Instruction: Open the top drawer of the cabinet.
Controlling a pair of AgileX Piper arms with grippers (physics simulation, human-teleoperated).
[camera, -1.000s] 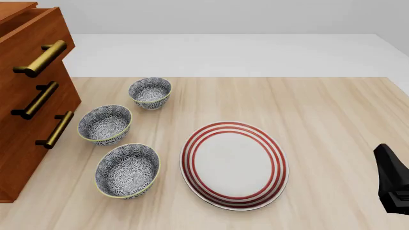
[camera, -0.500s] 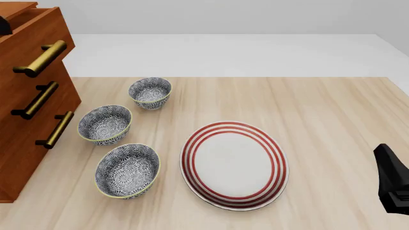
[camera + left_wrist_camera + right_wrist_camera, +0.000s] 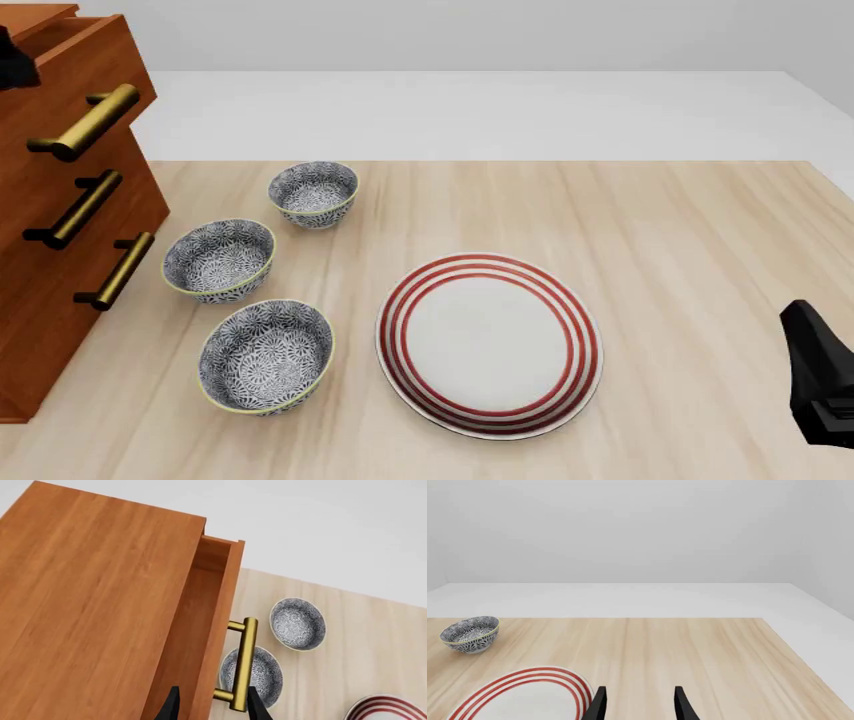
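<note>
The cabinet (image 3: 34,330) stands at the table's left edge, reddish-brown, with three brass bar handles. Its top drawer (image 3: 60,75) stands out a little past the two below, and its handle (image 3: 87,122) juts forward. In the left wrist view I look down on the cabinet (image 3: 100,605) top, the top drawer (image 3: 212,625) with a gap open behind its front, and the handle (image 3: 245,662). My left gripper (image 3: 213,710) is open above the drawer front, holding nothing. Only a black piece of the left arm (image 3: 11,55) shows in the front view. My right gripper (image 3: 639,705) hangs open and empty over the table's right side.
Three patterned bowls (image 3: 314,193) (image 3: 219,260) (image 3: 266,356) stand in a row just right of the cabinet. A red-ringed white plate (image 3: 489,344) lies mid-table. The right arm (image 3: 821,375) sits at the right edge, well away from the cabinet.
A black piece of the left arm has come into the front view at the upper left, over the top drawer. The drawer, bowls, plate and right arm have not moved.
</note>
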